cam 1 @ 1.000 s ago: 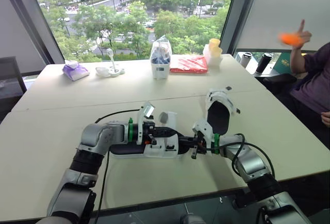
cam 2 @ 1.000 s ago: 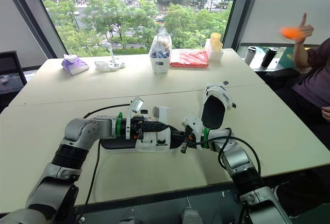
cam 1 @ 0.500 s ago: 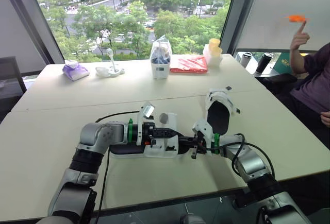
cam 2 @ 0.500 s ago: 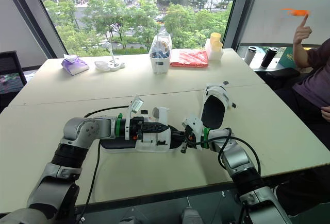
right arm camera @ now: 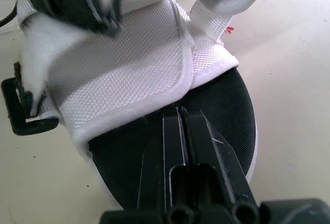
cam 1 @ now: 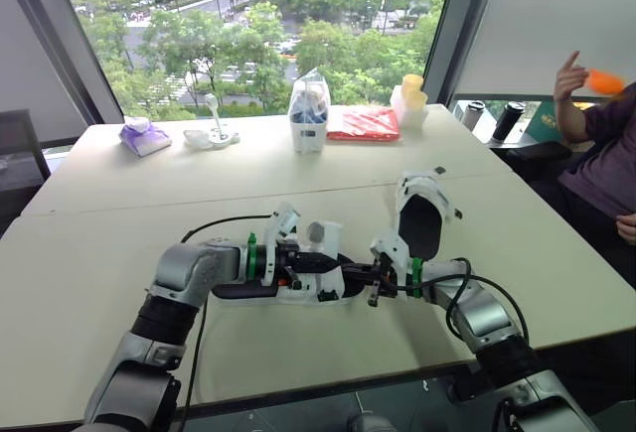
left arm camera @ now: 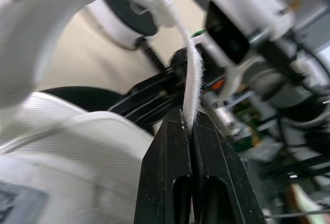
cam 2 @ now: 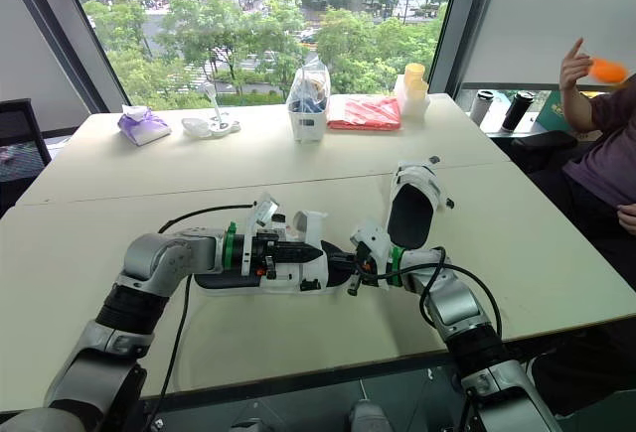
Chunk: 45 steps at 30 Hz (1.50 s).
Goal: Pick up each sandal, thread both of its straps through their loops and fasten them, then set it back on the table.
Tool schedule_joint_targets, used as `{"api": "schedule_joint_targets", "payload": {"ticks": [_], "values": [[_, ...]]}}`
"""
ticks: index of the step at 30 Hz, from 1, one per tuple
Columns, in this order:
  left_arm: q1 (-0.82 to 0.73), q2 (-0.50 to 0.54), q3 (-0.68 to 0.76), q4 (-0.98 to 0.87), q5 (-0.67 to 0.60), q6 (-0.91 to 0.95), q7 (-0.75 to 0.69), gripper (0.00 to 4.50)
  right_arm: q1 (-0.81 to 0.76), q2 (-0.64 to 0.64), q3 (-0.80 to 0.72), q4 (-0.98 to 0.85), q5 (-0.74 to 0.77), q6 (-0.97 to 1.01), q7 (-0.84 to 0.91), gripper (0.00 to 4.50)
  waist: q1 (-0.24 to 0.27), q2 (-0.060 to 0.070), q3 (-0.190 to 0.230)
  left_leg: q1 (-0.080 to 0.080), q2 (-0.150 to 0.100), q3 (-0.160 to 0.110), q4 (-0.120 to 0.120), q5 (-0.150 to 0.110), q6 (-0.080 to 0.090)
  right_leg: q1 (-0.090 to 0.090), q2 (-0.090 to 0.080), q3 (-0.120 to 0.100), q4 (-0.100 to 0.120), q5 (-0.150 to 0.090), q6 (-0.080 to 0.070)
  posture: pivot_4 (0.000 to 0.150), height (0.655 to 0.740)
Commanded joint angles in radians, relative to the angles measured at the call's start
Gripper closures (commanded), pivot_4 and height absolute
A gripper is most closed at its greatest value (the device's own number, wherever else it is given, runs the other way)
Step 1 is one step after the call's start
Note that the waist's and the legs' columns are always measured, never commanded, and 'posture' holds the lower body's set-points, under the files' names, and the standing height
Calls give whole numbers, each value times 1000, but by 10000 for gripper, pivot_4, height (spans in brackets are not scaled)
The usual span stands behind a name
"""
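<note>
A white-strapped sandal with a black sole (cam 1: pixel 298 281) lies on the table (cam 1: pixel 89 263) between my two grippers. My left gripper (cam 1: pixel 326 261) reaches over it and is shut on one thin white strap (left arm camera: pixel 192 80), which curves up from the upper. The right gripper (right arm camera: pixel 181 112) is shut on nothing, its tips over that sandal's black sole (right arm camera: pixel 227 110) at the end nearer my right arm (cam 1: pixel 467 303). The second sandal (cam 1: pixel 422 212) lies just beyond the right gripper with its straps loose.
Along the table's far edge stand a clear container (cam 1: pixel 309 114), a red packet (cam 1: pixel 364 124), yellow cups (cam 1: pixel 411 94), a white item (cam 1: pixel 214 134) and a purple cloth (cam 1: pixel 145 137). A person (cam 1: pixel 606 154) sits at the right, holding something orange. A black cable (cam 1: pixel 214 223) runs beside my left arm.
My left gripper has dipped slightly and its strap stands a little lower. The person's raised hand with the orange thing has moved. The right gripper has stayed put.
</note>
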Motion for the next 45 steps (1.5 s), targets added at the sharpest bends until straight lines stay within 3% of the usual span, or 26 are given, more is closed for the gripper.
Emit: {"api": "schedule_joint_targets", "payload": {"ticks": [1,10,22,34,37,42,45], "values": [[42,14,-50,-2,77,-70,9,44546,40,7,62,72,-57,36,-9,45000,0,0,-1,0,0,0,0,0,0,0,0,0,0,0,0,1500,7400],[113,44,-14,-147,23,-165,-88,44546,33,9,64,82,-60,32,-5,45000,-3,0,-1,-1,1,0,-3,-1,-2,1,0,-2,-8,0,0,1500,7400],[159,-33,-6,-142,68,-281,-20,44546,23,12,67,99,-63,22,2,45000,0,0,-1,-1,1,0,-2,-2,-3,1,0,-2,-11,0,0,1500,7400],[197,64,-78,-133,157,-411,-149,44546,19,12,69,106,-65,18,3,45000,-1,0,-1,-1,1,1,-4,-2,-3,1,0,-2,-14,0,0,1500,7400],[172,59,-54,-117,148,-416,-154,36419,17,16,71,111,-65,17,3,45000,-1,0,-1,-1,1,1,-4,-2,-3,1,0,-2,-14,0,0,1500,7400],[157,69,47,-148,109,-403,-95,12656,23,10,72,106,-64,21,9,45000,-1,0,-1,-2,1,1,-3,-2,-4,0,0,-2,-14,0,0,1500,7400],[209,113,120,-269,-25,-274,-105,12656,33,1,75,97,-62,29,18,45000,-2,0,-1,-2,1,0,-3,-2,-3,-1,0,-2,-14,0,0,1500,7400]]}}
